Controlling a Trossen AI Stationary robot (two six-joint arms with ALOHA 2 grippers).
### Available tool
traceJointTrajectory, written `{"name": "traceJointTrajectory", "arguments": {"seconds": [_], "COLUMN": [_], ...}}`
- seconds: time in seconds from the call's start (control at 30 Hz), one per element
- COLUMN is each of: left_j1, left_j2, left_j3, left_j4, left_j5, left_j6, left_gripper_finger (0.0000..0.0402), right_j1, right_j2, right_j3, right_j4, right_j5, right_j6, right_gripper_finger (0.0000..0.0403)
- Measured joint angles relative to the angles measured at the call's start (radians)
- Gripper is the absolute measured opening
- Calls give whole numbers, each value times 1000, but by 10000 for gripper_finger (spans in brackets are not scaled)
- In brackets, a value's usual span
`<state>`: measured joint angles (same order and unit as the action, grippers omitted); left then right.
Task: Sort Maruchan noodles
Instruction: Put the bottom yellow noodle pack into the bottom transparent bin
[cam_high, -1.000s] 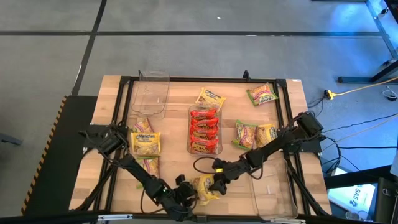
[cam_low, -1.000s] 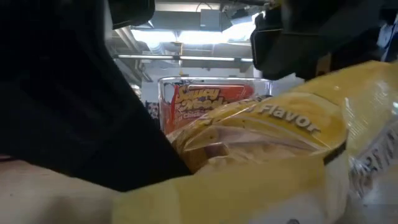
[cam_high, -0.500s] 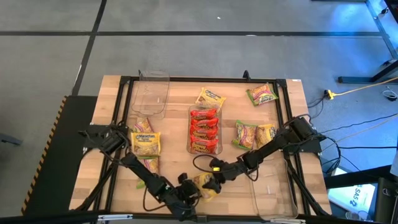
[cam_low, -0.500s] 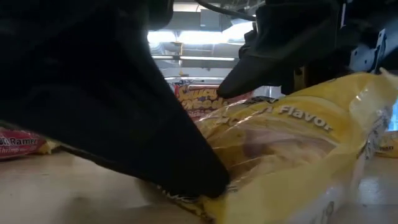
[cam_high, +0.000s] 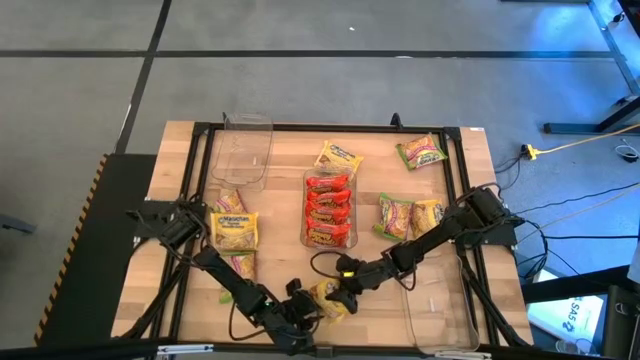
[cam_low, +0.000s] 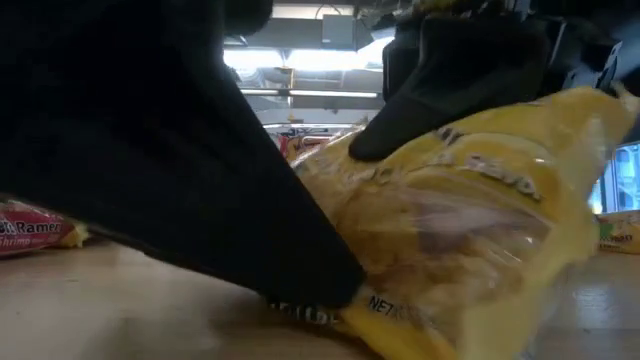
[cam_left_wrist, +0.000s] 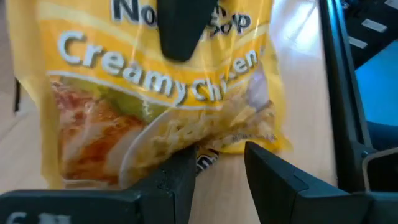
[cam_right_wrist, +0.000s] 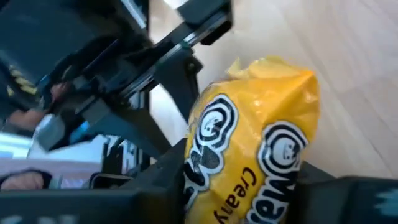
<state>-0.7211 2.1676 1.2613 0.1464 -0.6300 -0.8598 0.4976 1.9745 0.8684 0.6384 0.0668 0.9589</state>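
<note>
"Creamy Chicken" on yellow packet (cam_left_wrist: 155, 93)

Yellow noodle packet (cam_left_wrist: 155, 106): thin crinkly plastic film, glossy, creased, with printed label and clear seam edges. Table (cam_high: 180, 160): pale wood planks, matt, visible grain. Centre tray (cam_high: 330, 240): clear rigid plastic, smooth and shiny; same for empty tray (cam_high: 243, 150) at far left corner. Left gripper (cam_left_wrist: 208, 177) fingers: dark hard plastic, matt, smooth. Right gripper (cam_right_wrist: 242, 180): dark matt body. Red packets (cam_high: 328, 200) in centre tray: glossy printed film. Frame rails (cam_high: 330, 128) round table: black metal, satin.
</note>
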Motion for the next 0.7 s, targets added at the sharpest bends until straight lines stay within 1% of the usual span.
{"name": "traceJointTrajectory", "arguments": {"seconds": [0.13, 0.3, 0.57, 0.7], "left_j1": [-16, -31, -39, -38], "left_j2": [-22, -44, -43, -43], "left_j3": [-1, -1, -1, -1], "left_j4": [-15, -23, -33, -34], "left_j5": [5, 5, 5, 5], "left_j6": [22, 58, 59, 59], "left_gripper_finger": [130, 130, 130, 130], "right_j1": [-1, -1, 0, 0], "right_j2": [-29, -93, -292, -395], "right_j3": [-1, -2, -2, -2], "right_j4": [-15, -74, -330, -443], "right_j5": [-28, -33, -24, -34], "right_j6": [-84, -178, -294, -340], "right_gripper_finger": [107, 107, 103, 109]}}
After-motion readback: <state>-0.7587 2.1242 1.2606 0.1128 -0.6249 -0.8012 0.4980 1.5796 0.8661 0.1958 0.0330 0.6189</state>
